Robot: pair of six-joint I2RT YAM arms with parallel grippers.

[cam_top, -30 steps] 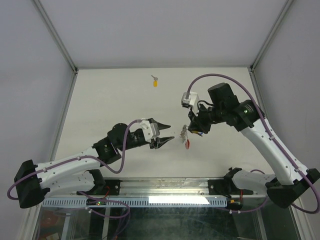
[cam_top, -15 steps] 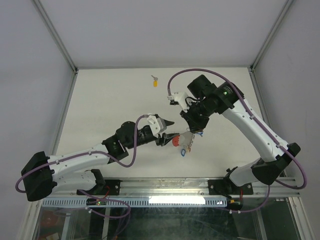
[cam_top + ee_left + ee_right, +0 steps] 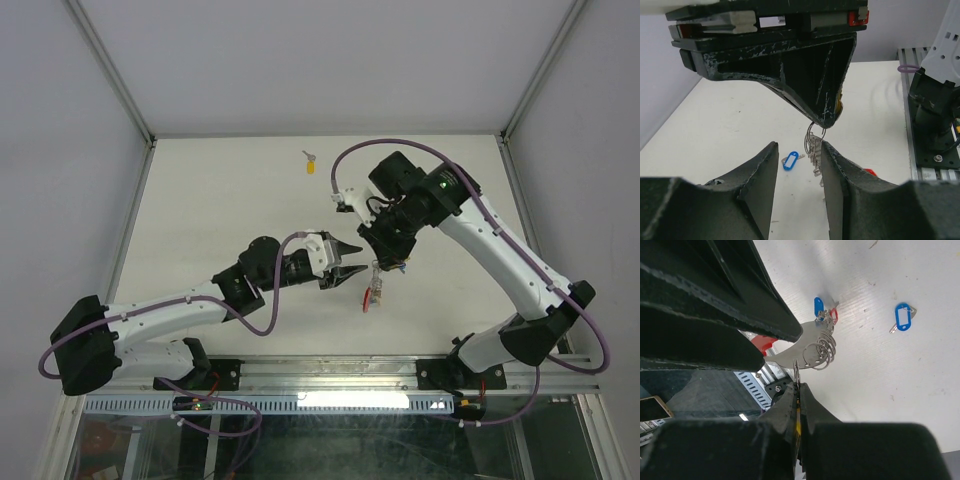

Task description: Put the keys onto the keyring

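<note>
right jaws pinch our keyring (image 3: 821, 352), left jaws open beside it; far yellow key (image 3: 311, 167) and blue key (image 3: 902, 316) lie unthreaded.

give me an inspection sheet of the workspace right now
surface: white table, matte
job's things: keyring hangs from the right pincer; yellow key lies far back; blue-tagged key lies loose on the table
clutter: nothing seen
pincers: right pincer shut on the keyring; left pincer open, close to the rings
cables: purple cable loops along each arm
surroundings: grey walls, metal frame posts
</note>
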